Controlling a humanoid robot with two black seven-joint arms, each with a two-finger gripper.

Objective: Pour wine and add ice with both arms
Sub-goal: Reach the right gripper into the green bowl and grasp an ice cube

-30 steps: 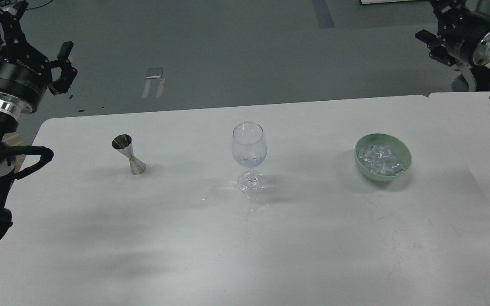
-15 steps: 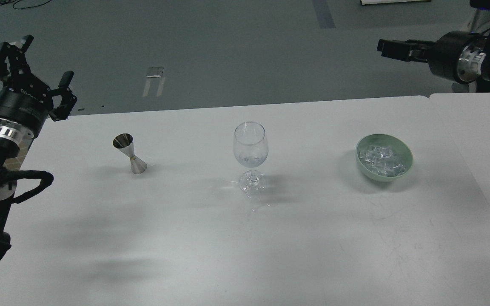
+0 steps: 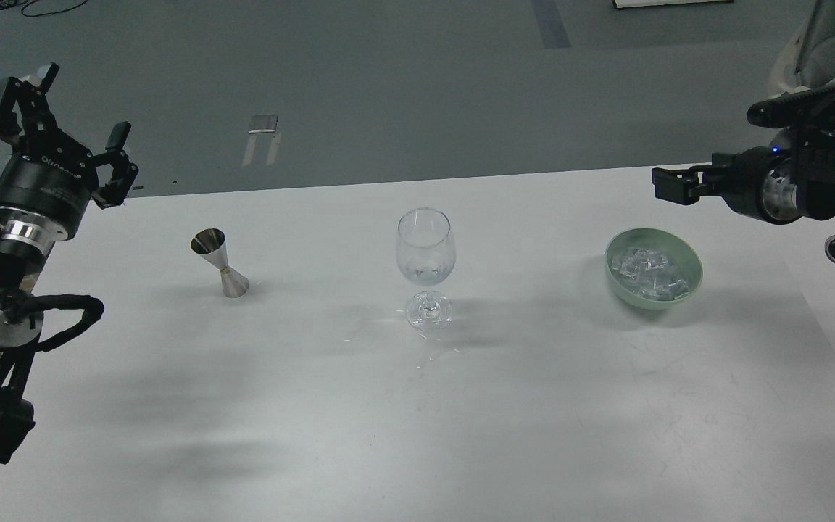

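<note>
The left gripper (image 3: 62, 119), fingers spread wide and holding nothing, should come down straight around the jigger (image 3: 219, 262) near the bench's left edge. The right gripper (image 3: 667, 185) hangs by the ice (image 3: 648, 272) bowl (image 3: 689, 286); its fingers cannot be told apart.

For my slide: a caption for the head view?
Steel jigger, clear wine glass and green ice bowl on white table, both arms raised.

White table (image 3: 359, 435) (second one (image 3: 823, 217) abutting at right); grey floor (image 3: 403, 80) beyond, blue stripe (image 3: 551, 22).
</note>
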